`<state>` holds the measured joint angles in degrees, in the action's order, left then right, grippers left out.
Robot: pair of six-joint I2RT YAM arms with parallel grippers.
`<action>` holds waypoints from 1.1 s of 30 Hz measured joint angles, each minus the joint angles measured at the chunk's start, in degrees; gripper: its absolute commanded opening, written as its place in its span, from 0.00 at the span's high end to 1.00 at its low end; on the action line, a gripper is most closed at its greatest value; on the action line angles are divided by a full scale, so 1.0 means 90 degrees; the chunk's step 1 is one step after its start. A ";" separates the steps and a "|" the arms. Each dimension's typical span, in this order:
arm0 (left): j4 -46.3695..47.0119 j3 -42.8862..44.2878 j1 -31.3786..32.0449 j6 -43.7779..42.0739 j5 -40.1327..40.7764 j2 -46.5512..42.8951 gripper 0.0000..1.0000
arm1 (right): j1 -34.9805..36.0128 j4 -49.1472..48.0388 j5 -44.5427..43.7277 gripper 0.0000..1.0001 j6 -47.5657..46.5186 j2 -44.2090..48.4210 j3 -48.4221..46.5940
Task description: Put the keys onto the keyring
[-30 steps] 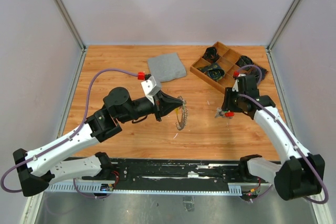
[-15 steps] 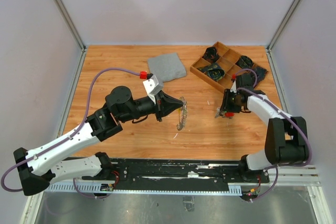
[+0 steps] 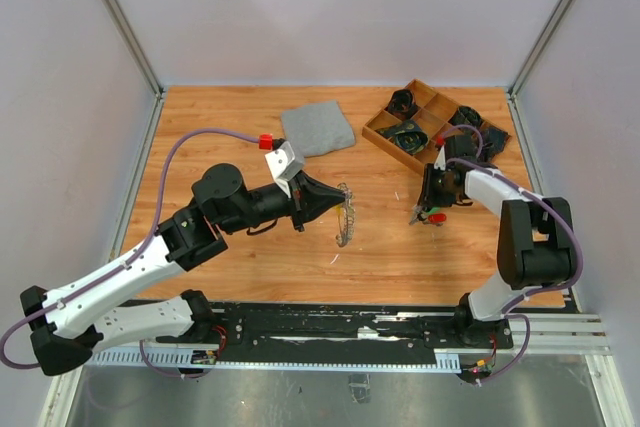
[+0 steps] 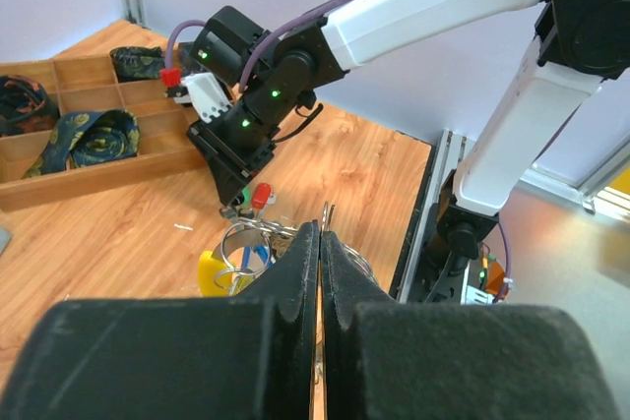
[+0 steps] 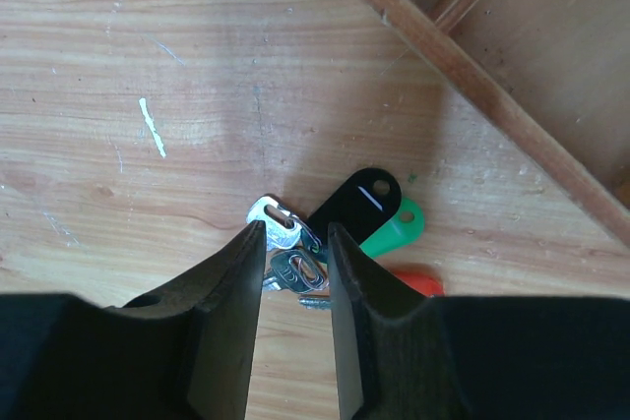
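Observation:
My left gripper (image 3: 325, 199) hangs over the middle of the table, shut on the keyring (image 3: 346, 215). In the left wrist view the thin silvery keyring (image 4: 328, 215) sticks out past the closed fingertips, and smaller rings with a yellow tag (image 4: 211, 272) hang to its left. The keys (image 5: 287, 265) are silver, with black (image 5: 360, 198), green (image 5: 396, 228) and red (image 5: 421, 282) plastic tags, and lie on the wood. My right gripper (image 5: 295, 233) points down over them, open, one finger on each side of the silver keys. From above, the right gripper (image 3: 426, 209) covers only a small part of the keys (image 3: 435, 217).
A folded grey cloth (image 3: 317, 129) lies at the back centre. A wooden compartment tray (image 3: 385, 139) with dark items stands at the back right, just behind the right gripper; its wall (image 5: 472, 76) crosses the top of the right wrist view.
The right gripper's jaws have narrowed around the keys and it has come down toward them. The left arm has drifted slightly left with the keyring.

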<state>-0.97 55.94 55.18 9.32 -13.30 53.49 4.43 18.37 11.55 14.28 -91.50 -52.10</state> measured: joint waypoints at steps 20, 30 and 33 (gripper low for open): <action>-0.0010 0.0053 0.0000 0.0007 -0.0039 -0.0058 0.99 | -0.0002 0.0019 0.0010 0.74 -0.0121 -0.0175 -0.0085; -0.0007 0.0058 0.0000 0.0022 -0.0056 -0.0058 0.99 | -0.0002 0.0119 0.0109 0.92 -0.0168 -0.0175 -0.0085; -0.0007 0.0058 0.0000 0.0022 -0.0058 -0.0058 0.99 | -0.0002 0.0134 0.0121 0.97 -0.0175 -0.0126 -0.0083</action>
<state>-1.04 56.47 55.18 9.52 -13.82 52.97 4.40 19.57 12.64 12.71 -92.64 -52.84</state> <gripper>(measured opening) 0.014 0.069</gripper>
